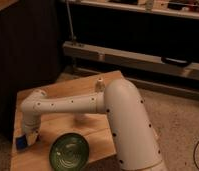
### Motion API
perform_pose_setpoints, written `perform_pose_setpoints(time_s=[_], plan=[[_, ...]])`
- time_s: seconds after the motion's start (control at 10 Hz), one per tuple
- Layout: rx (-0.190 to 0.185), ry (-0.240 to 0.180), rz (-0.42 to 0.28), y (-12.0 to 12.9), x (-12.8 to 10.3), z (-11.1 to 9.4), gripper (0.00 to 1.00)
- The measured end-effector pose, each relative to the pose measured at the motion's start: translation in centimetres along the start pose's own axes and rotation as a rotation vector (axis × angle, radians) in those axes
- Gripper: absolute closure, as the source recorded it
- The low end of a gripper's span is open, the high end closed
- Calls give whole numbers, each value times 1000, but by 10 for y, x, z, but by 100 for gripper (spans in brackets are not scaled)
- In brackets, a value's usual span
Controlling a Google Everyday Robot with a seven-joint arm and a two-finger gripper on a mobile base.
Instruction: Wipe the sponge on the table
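- My gripper (pixel 29 136) is down at the near left corner of the table (pixel 68 87), left of the green bowl (pixel 69 151) and a little farther back than it.
- Its fingers are partly open, pinching the sponge (pixel 20 144). The bright-blue pad shows at the gripper's tip, lying on the wood near the table's left edge, apart from the bowl.
- My arm (pixel 68 105) is white with small dark dots. It rises from the right of the bowl, bends over and runs leftward across the table behind the bowl to reach the gripper.
- The table is light-brown planks with visible grain. Bare wood shows between the bowl and my arm, and again beyond my arm towards the far edge.
- The bowl sits at the near edge of the table, upright, with ringed ridges visible inside it.
- A small pale object (pixel 98 84) stands on the table well behind the bowl, close to the far edge. I cannot tell what it is.
- Beyond the table, farther back than the bowl, a long pale metal rail (pixel 143 59) runs across the room, with a dark handle-like piece (pixel 174 61) at its right part.
- To the right of the bowl, past my arm, the floor (pixel 178 115) is speckled and light grey.
- Back and left of the bowl stands a dark cabinet side (pixel 23 45). The room is dim, and a lit shelf (pixel 143 7) crosses the top.
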Motion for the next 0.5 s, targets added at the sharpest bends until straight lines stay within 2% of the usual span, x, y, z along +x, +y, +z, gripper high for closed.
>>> perform_pose_setpoints(time_s=[0.5], plan=[[-37, -1, 75, -36, -32, -20, 54]])
